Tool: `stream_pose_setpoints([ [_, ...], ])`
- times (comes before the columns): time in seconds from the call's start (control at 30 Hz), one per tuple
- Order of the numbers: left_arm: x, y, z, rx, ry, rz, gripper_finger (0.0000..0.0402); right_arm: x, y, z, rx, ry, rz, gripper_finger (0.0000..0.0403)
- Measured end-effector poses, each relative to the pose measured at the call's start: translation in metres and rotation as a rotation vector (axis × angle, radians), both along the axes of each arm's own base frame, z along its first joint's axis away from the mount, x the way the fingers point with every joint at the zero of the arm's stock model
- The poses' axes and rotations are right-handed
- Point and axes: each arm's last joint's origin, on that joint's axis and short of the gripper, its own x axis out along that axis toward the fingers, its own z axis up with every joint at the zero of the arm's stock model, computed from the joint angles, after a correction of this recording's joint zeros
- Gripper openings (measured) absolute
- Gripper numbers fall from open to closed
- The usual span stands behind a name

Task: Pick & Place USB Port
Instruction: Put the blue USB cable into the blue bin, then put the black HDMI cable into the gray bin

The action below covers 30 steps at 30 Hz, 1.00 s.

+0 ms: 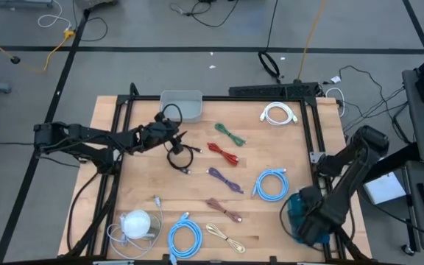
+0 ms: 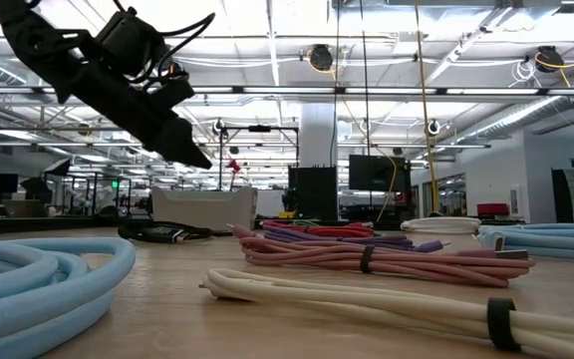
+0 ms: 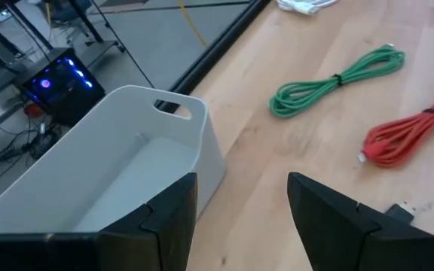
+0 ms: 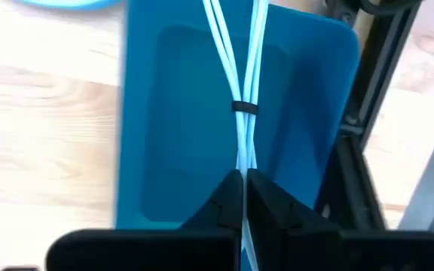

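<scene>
The table (image 1: 285,221) is pale, smooth wood (grain visible), and the grey bin (image 3: 119,173) looks like matt plastic.

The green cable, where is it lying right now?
In the high view the green cable lies near the table's far edge, between the grey bin and the white cable, just beyond the red cable.

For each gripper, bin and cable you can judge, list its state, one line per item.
Left gripper: open, empty, beside the grey bin.
Right gripper: shut on white cable, above the blue bin.
Grey bin: upright, looks empty.
Blue bin: upright, open-topped.
Green cable: coiled, tied, on table.
Red cable: bundled, tied, on table.
</scene>
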Motion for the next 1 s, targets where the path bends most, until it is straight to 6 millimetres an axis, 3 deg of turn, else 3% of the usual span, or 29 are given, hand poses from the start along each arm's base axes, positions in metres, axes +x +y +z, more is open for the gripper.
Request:
stream_pose_setpoints([
  [0.37,0.000,0.000,0.000,-0.015,-0.004,-0.029,0.0209,0.013,0.028,-0.011,0.042,0.065,-0.011,0.0000],
  [0.63,0.001,-0.001,0.000,-0.021,-0.006,-0.042,0.0209,0.012,0.028,-0.012,0.027,0.078,-0.017,0.0001],
  [1.0,0.000,-0.001,-0.001,-0.023,0.001,-0.042,0.0209,0.011,0.022,-0.009,0.018,0.125,0.006,0.0112],
])
